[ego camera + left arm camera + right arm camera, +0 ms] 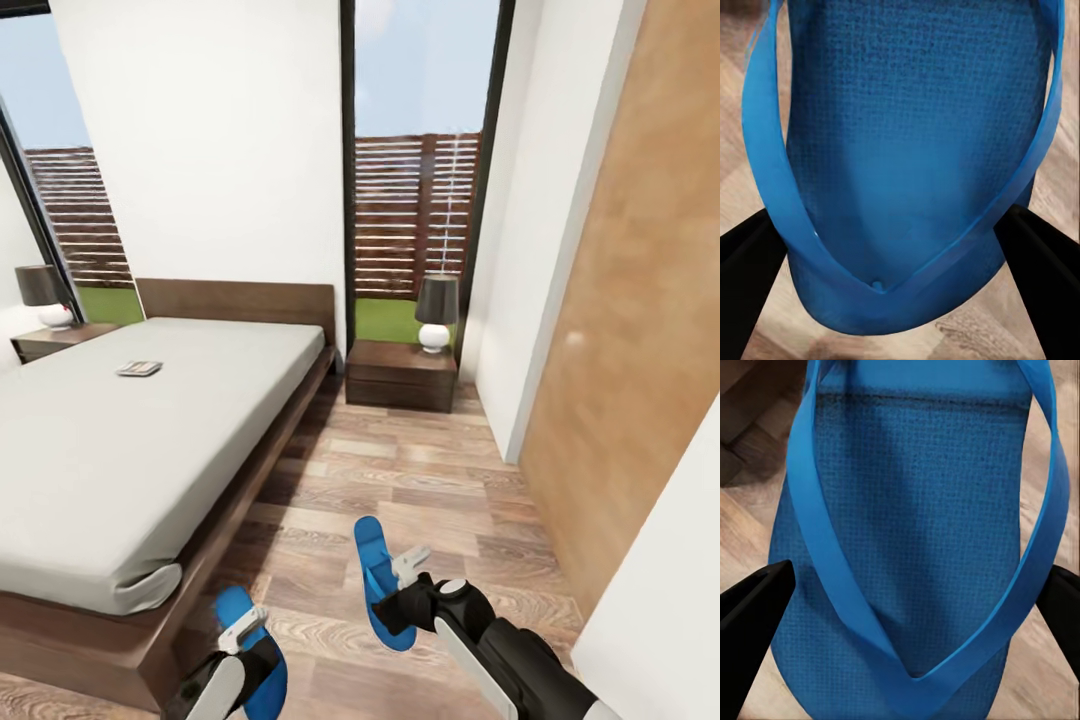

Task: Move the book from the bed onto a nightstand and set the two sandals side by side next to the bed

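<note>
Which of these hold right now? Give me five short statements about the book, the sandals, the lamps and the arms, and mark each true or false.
1. The book lies on the bed. True.
2. Both sandals lie side by side on the mattress. False: the left sandal is at the left gripper and the right sandal at the right gripper, both over the wood floor.
3. A lamp stands on the nightstand right of the bed. True.
4. The sandals are red. False: they are bright blue.
5. In the left wrist view, dark fingers flank the sandal. True.
</note>
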You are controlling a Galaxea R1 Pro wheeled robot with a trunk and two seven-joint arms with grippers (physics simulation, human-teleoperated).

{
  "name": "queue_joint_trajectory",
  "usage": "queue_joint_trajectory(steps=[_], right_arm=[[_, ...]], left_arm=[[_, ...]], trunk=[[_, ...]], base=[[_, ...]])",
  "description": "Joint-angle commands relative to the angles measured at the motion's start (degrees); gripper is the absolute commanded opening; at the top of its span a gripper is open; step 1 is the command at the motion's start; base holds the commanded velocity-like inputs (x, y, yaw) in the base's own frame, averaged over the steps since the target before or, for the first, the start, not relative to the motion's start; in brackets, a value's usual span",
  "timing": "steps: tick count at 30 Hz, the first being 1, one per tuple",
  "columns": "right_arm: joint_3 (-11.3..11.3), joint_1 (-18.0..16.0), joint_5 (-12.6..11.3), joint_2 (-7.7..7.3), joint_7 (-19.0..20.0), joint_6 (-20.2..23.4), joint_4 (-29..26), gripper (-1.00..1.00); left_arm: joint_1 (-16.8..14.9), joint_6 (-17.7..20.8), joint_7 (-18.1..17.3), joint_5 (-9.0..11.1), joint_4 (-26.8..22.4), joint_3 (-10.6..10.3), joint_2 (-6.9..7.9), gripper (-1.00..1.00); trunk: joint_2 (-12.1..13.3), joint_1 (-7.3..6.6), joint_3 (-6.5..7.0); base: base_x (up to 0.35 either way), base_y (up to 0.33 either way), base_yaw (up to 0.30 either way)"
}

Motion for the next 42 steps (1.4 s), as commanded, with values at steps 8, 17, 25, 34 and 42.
queue_joint_trajectory(steps=[8,17,25,34,42], right_arm=[[-0.05,0.14,-0.1,-0.64,0.02,0.79,-2.1,-1.0],[-0.63,0.6,-0.36,-3.68,0.02,4.64,-10.73,-1.0],[-0.61,0.6,-0.39,-3.68,0.02,4.67,-10.86,-1.0],[-0.73,0.56,-0.46,-3.65,-0.04,5.41,-10.69,-1.0],[-1.51,0.69,-0.64,-5.15,-0.01,9.94,-11.22,-1.0]], left_arm=[[-13.45,-0.27,-2.69,0.6,16.97,0.27,-3.83,-1.0],[-16.67,-5.08,-6.18,0.65,22.73,4.42,-5.61,-1.0],[-16.45,-5.2,-6.32,0.5,22.83,4.49,-5.64,-1.0],[-16.27,-5.41,-6.36,0.55,23.15,4.42,-5.65,-1.0],[-16.64,-6.6,-6.36,0.8,23.58,4.79,-5.72,-1.0]], trunk=[[-0.04,0.01,-0.06],[-0.04,0.01,-0.06],[-0.04,0.01,-0.06],[-0.04,0.01,-0.06],[-0.04,0.01,-0.06]], base=[[0.26,-0.231,0.0],[0.119,-0.107,0.0],[0.005,-0.004,0.0],[0.226,0.0,0.0],[0.318,-0.049,0.0]])
